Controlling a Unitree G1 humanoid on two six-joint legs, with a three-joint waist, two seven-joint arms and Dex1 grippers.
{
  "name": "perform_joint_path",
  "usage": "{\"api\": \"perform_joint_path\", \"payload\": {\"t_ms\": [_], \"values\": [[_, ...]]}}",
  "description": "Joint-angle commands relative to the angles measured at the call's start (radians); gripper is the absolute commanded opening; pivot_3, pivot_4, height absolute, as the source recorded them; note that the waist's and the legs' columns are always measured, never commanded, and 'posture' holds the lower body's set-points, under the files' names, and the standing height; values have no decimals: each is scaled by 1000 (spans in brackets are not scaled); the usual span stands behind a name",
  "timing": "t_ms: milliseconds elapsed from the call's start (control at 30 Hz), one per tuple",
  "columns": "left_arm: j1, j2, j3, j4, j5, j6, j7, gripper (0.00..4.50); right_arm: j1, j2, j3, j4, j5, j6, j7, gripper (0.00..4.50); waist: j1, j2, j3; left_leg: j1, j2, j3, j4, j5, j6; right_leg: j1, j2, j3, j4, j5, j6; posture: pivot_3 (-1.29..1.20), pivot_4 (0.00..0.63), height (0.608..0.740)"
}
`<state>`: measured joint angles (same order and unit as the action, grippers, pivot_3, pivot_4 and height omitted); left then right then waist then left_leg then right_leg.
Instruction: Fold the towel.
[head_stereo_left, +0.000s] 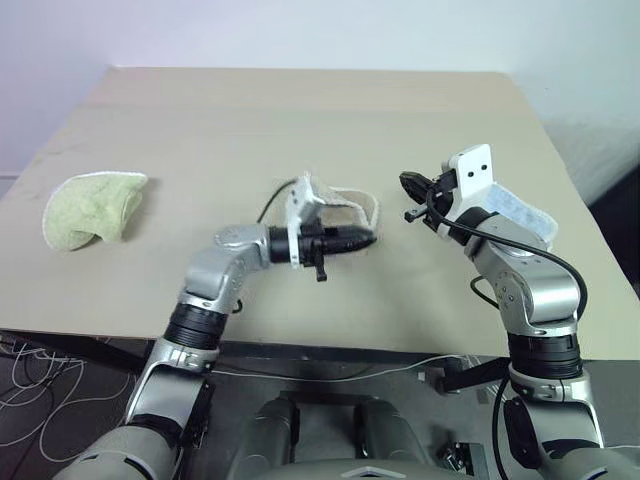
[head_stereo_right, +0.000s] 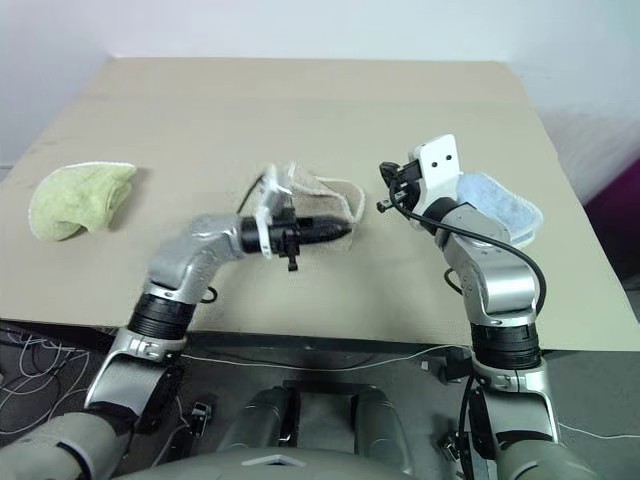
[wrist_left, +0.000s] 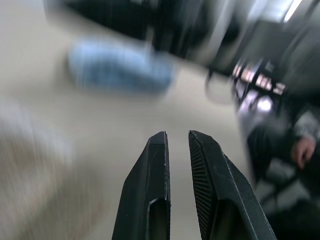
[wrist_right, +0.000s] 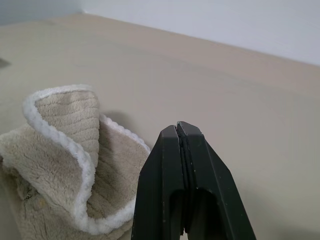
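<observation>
Two grippers hung empty near the towel (wrist_right: 65, 165), left gripper (wrist_left: 177, 137) open a crack, right gripper (wrist_right: 178, 127) shut; we judged it soft and floppy, best pinched by its white edge.

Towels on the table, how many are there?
3. The green towel lies crumpled on the table's left side. The beige towel sits crumpled in the middle, behind the left arm. The blue towel lies on the right, partly hidden behind the right arm.
</observation>
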<state>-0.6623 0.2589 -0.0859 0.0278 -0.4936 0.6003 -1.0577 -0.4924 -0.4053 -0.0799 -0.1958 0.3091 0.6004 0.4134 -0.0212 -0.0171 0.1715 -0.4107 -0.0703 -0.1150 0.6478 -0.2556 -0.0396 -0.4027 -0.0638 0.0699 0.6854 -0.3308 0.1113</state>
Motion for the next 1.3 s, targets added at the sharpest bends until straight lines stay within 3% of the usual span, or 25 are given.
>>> {"api": "perform_joint_path", "payload": {"t_ms": [33, 100, 167, 233, 300, 567, 900, 967, 1133, 1300], "values": [[-30, 28, 131, -81, -91, 12, 62, 701, -15, 12, 12, -44, 15, -17, 16, 0, -1, 0, 0, 0, 0, 0, 0, 0, 0, 0, 0, 0, 0, 0, 0, 0, 150, 740], [-51, 37, 178, -36, -57, -38, 142, 701, -17, 19, 24, -44, 16, -16, 23, 0, 0, 0, 0, 0, 0, 0, 0, 0, 0, 0, 0, 0, 0, 0, 0, 0, 150, 740], [-91, 46, 191, 82, 62, -139, 285, 701, -21, 29, 42, -38, 14, -20, 33, 0, 3, 0, 0, 0, 0, 0, 0, 0, 0, 0, 1, 0, 0, 0, 0, 0, 150, 740], [-117, 71, 156, 220, 189, -276, 363, 344, -34, 49, 71, -16, 4, -33, 40, 0, 5, 0, 0, 1, -1, 0, 1, 0, 0, 1, 1, 0, 0, 0, 0, 0, 150, 740], [-128, 71, 129, 317, 237, -366, 372, 45, -55, 72, 99, 30, -11, -55, 44, 0, 2, 0, 0, 1, -1, 0, 0, 0, 0, 1, 1, 0, 0, 0, 0, 0, 150, 740], [-164, -24, 78, 540, 270, -471, 310, 45, -125, 152, 172, 271, -69, -144, 69, 0, 5, 0, 0, 0, -2, 0, 1, 0, 0, 0, 0, -1, -1, 0, 0, 0, 150, 740], [-104, 28, -95, 647, 455, -494, 243, 45, -98, 184, 220, 451, -154, -155, 65, 0, -23, 1, -1, 1, -1, 0, 0, 0, 0, 0, 1, -1, 2, 0, 0, 0, 150, 740], [-98, 31, -84, 641, 449, -502, 243, 45, -89, 184, 219, 434, -155, -157, 68, 0, -23, 1, -1, 2, -1, 0, 0, 0, 0, 1, 1, -1, 2, 0, 0, 0, 150, 740], [-83, -2, 123, 446, 190, -388, 234, 45, -56, 162, 168, 256, -108, -151, 84, 0, -24, 0, -1, 0, -1, 0, 0, 0, 0, -1, 0, 0, 2, 0, 0, 0, 150, 740], [-22, 58, 260, 253, 47, -224, 274, 45, -26, 125, 69, 52, -2, 20, 75, 0, -25, 0, -1, -2, 0, 0, 1, 0, 0, -3, 0, 0, 3, 0, 0, 0, 150, 740]]}}
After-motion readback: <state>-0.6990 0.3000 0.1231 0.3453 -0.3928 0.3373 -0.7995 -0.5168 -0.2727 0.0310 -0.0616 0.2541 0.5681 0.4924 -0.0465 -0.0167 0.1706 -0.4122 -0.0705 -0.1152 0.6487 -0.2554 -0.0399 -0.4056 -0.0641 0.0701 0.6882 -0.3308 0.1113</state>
